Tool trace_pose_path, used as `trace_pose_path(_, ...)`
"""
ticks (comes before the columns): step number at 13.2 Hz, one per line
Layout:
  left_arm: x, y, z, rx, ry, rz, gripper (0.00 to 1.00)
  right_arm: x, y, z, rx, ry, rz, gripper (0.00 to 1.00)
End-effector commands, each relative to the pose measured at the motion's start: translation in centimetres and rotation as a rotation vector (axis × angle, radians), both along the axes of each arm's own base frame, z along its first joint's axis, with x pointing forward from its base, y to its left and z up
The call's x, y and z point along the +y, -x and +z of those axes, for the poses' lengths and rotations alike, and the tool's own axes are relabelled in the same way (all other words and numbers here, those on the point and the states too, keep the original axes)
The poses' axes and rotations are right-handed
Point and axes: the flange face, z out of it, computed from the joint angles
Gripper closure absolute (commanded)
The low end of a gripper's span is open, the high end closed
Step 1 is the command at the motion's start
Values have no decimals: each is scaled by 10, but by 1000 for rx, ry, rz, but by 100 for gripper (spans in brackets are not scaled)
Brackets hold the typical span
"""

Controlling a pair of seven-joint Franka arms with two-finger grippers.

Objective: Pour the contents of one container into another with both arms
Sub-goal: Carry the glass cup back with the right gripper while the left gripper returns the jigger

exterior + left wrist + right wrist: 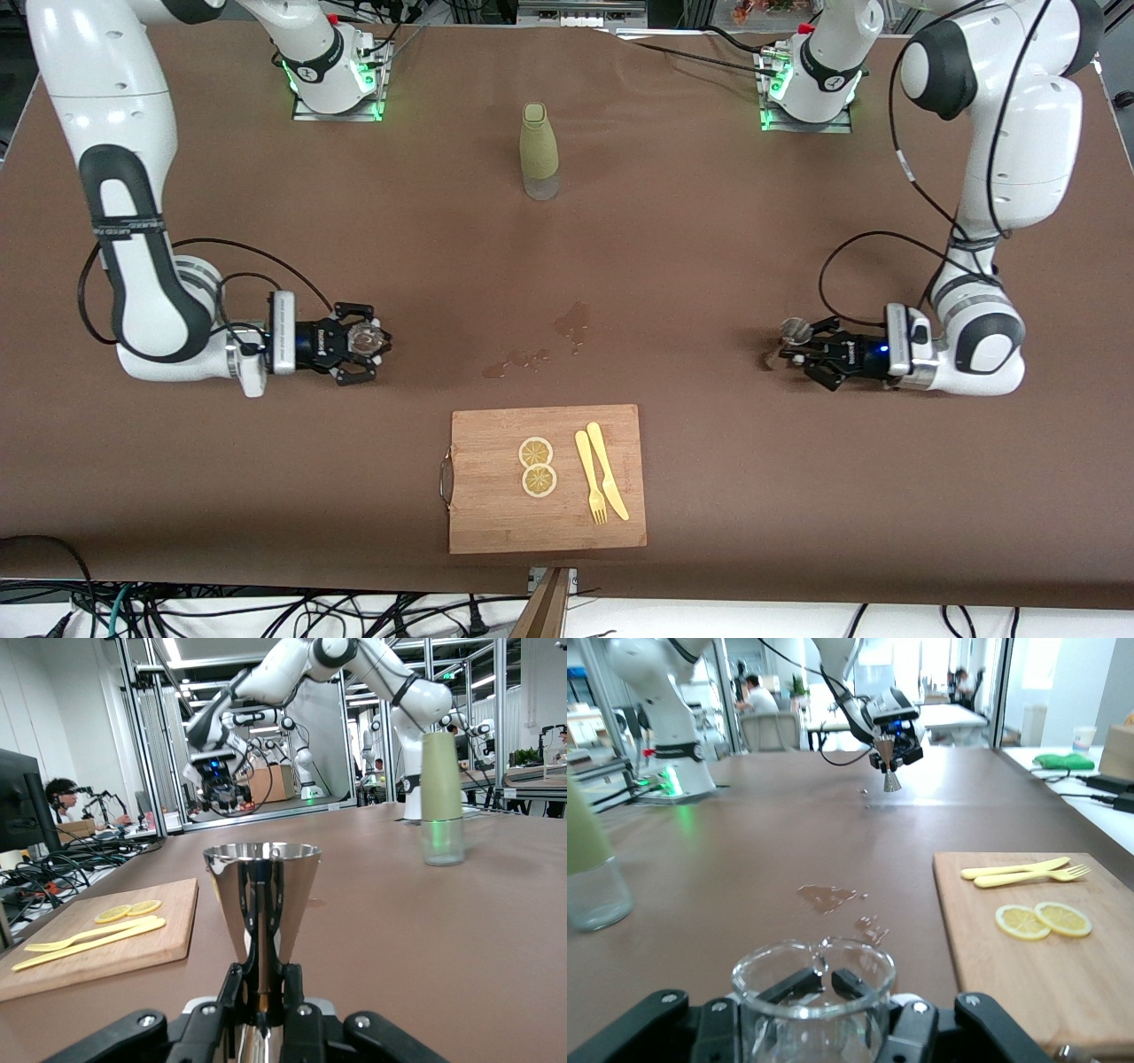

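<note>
A clear glass beaker (367, 338) (813, 992) sits in my right gripper (361, 346) (833, 980), which is shut on it low at the right arm's end of the table. My left gripper (802, 351) (263, 983) is shut on the narrow waist of a steel jigger (795, 331) (261, 890), upright, low at the left arm's end. In the right wrist view the jigger (891, 778) shows small and far off. I cannot tell whether either vessel holds liquid.
A green-sleeved bottle (539, 151) (440, 797) stands mid-table toward the bases. Spilled drops (571, 323) (828, 896) wet the cloth at the middle. A wooden cutting board (496, 514) (1010, 974) with lemon slices (537, 465), a yellow fork and a knife lies near the front edge.
</note>
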Motion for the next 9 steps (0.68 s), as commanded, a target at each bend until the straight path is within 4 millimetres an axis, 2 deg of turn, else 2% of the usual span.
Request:
trace_pose_path(1, 31, 23, -15, -59, 51, 2, 100, -35, 30, -37, -4, -111, -24, 98)
trace_pose_path(3, 57, 44, -30, -19, 56, 7, 100, -63, 48, -80, 13, -156, -53, 98)
trace_pose_path(4, 68, 54, -36, 8, 49, 24, 100, -71, 54, -90, 19, -175, -61, 98)
trace_pose_path(7, 79, 70, -47, 39, 53, 40, 100, -91, 67, -115, 13, -185, -82, 98)
trace_pose_path(9, 83, 80, -51, 50, 53, 20, 100, -96, 77, -139, 16, -194, -92, 97)
